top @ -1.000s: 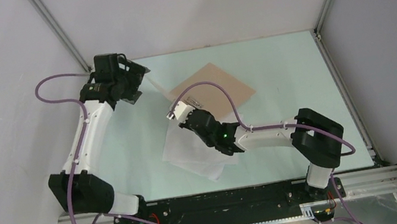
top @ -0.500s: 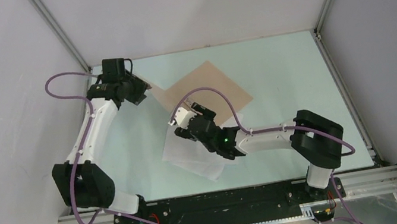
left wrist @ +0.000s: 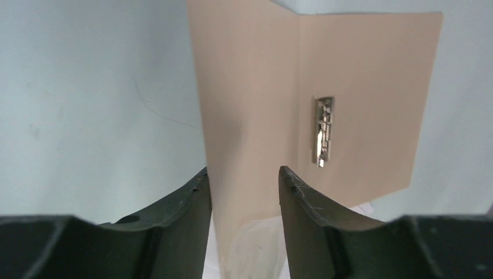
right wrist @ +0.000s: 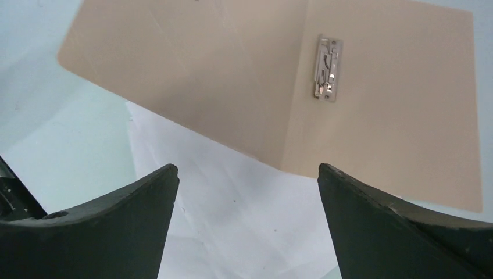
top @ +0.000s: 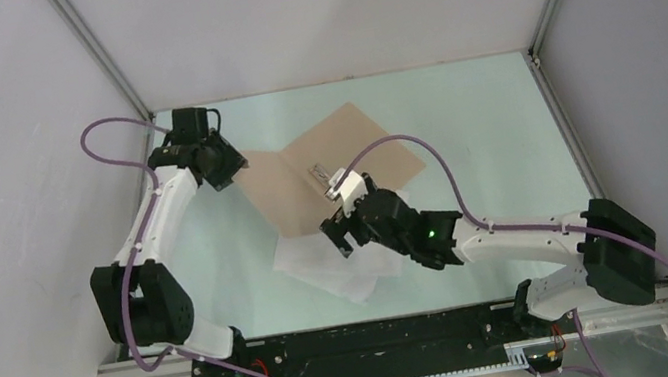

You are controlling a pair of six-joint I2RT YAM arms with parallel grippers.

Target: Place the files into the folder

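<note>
Folder [top: 351,130] lying open mid-table, files [top: 311,263] at its 6 o'clock, partly beneath right gripper [top: 337,234]. Left wrist: left gripper [left wrist: 243,181] jaws half-spread astride the cover, hold unclear. Right wrist: jaws spread wide, empty, above both.

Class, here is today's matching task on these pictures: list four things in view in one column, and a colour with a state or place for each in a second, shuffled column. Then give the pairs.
Column one:
1. folder
2. paper sheets
3. metal clip
4. right tool

Column two:
A. white, partly under another thing
B. black, spread wide open
C. tan, opened out
D. silvery, beside the centre fold

Pairs: 1-C, 2-A, 3-D, 4-B
</note>
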